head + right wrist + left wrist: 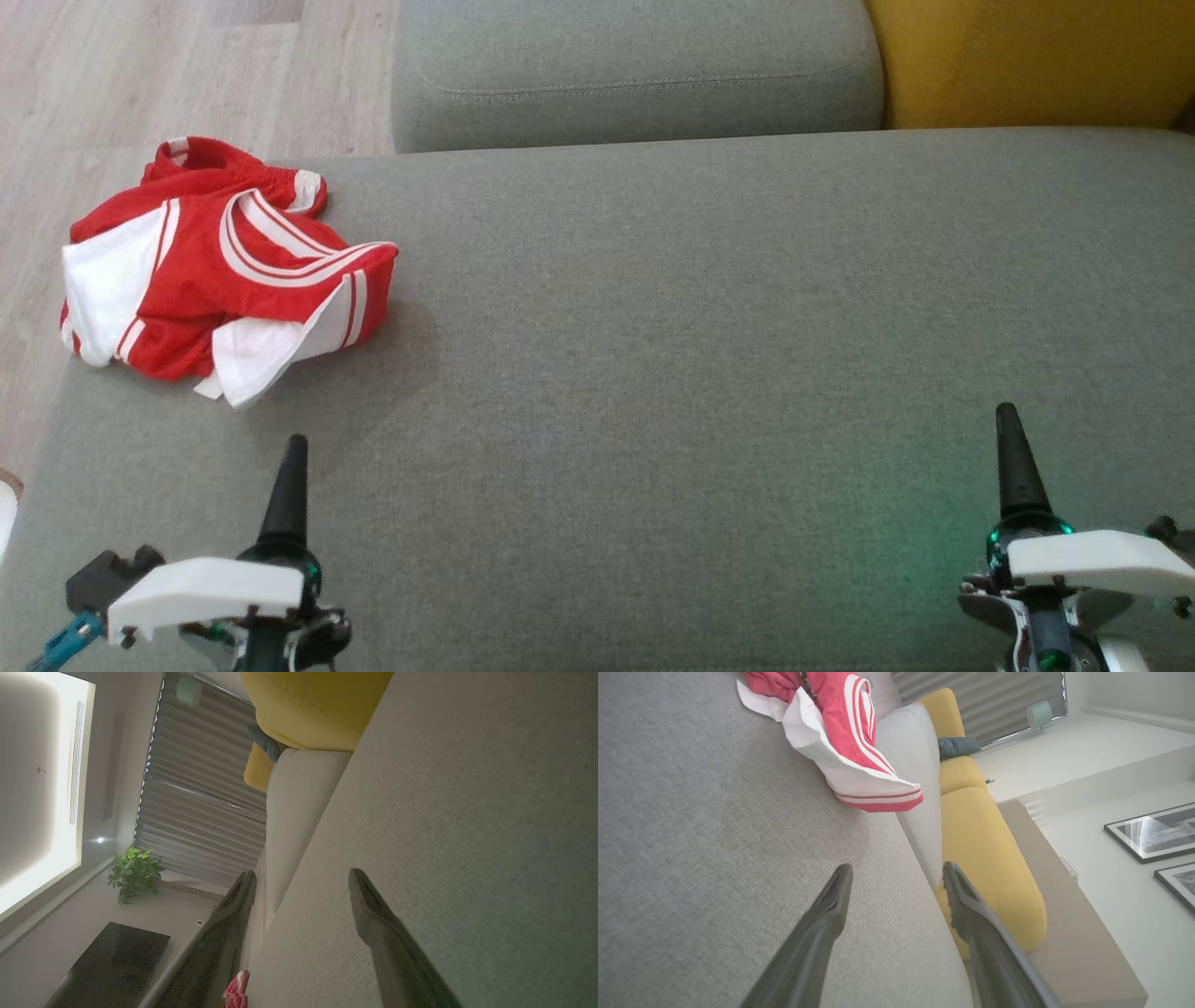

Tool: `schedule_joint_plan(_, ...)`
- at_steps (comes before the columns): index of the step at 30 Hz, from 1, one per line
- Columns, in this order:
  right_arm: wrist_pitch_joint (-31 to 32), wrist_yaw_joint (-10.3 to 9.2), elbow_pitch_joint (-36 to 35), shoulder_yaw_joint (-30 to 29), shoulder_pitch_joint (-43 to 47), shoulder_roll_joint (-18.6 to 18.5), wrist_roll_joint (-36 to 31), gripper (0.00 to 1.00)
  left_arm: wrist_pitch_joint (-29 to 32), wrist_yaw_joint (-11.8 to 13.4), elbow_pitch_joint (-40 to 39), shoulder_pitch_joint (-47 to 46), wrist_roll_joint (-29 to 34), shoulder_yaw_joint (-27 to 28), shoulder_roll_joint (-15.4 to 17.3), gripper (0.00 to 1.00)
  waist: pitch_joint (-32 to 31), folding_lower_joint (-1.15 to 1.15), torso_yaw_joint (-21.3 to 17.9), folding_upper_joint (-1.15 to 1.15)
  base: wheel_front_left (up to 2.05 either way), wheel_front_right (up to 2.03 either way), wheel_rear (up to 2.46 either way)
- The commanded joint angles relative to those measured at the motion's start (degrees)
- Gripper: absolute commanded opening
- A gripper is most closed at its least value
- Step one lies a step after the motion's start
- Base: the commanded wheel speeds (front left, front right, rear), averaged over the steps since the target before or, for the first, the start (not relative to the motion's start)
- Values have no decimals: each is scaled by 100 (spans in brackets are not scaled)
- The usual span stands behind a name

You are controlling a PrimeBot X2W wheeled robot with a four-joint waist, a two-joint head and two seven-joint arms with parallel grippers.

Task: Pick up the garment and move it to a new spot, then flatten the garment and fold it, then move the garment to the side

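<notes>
The garment [219, 271] is a crumpled heap of red mesh with white panels and white double stripes. It lies at the far left of the grey sofa seat [700, 327], near the seat's left edge. My left gripper [297, 443] hovers low over the seat, a short way in front of the heap, not touching it. In the left wrist view the garment [850, 742] lies ahead of my left gripper [896, 868], which is open and empty. My right gripper [1006, 415] is far off at the lower right. In its wrist view my right gripper [301, 875] is open, and a red scrap of the garment [236, 994] shows at the bottom.
A grey back cushion [635, 75] and a yellow cushion [1027, 56] bound the far side of the seat. Wooden floor [93, 84] lies beyond the seat's left edge. Broad bare grey fabric stretches between the two grippers.
</notes>
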Motion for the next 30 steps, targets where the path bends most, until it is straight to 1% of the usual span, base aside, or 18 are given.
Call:
schedule_joint_plan(1,-79,15,-276,90,-215,-24,-264,100,-82,17,-281,-206,286,-7,68,100,-6,0,0,0,0,0,0)
schedule_joint_plan(13,-281,19,-412,377,-200,-29,-1313,100,-282,92,-455,-150,1513,-175,80,100,-38,0,-6,0,0,0,0)
schedule_joint_plan(14,-281,19,-412,377,-200,-29,-1313,100,-282,92,-455,-150,1513,-175,80,100,-38,0,-6,0,0,0,0)
schedule_joint_plan(18,-349,21,-447,466,-199,-31,-1623,100,-349,124,-512,-126,1922,-248,107,100,-47,0,-5,0,0,0,0)
schedule_joint_plan(30,-552,25,-519,674,-208,-35,-2603,100,-551,336,-660,-64,2944,-513,258,100,-73,0,3,0,0,0,0)
